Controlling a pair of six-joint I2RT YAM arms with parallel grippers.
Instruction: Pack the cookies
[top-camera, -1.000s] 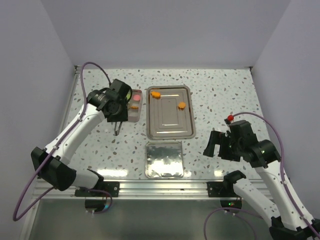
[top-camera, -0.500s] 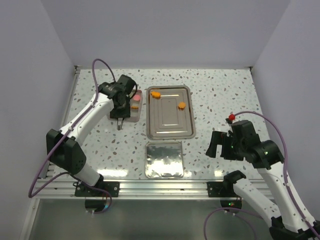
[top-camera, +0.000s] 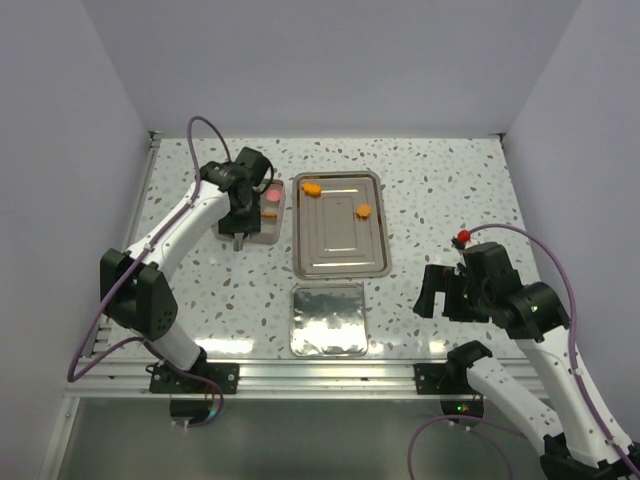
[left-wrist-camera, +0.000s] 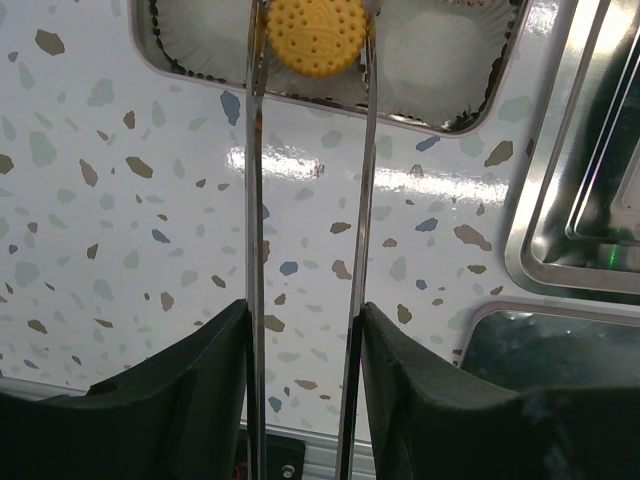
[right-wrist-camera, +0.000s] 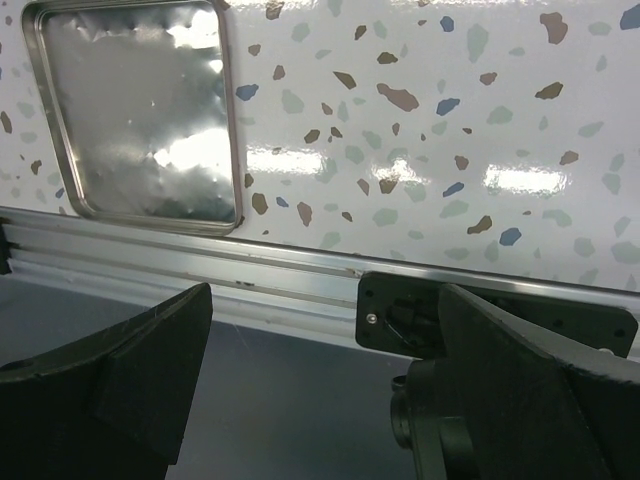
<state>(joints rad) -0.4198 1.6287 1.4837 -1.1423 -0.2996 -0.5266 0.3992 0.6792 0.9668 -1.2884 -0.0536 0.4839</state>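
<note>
Open tabletop (top-camera: 450, 200) spreads at three o'clock of the tray (top-camera: 338, 245); at nine, the left arm (top-camera: 185, 220) overhangs the box (top-camera: 272, 232).

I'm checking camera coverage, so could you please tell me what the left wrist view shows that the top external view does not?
Only the left wrist view: a yellow cookie between the long fingertips, over a white paper cup in the box.
Only the top external view: two orange cookies on the metal tray, a pink cookie in the box, and the open right gripper.
Both: the box, the tray's edge, the shiny lid and the speckled table.
</note>
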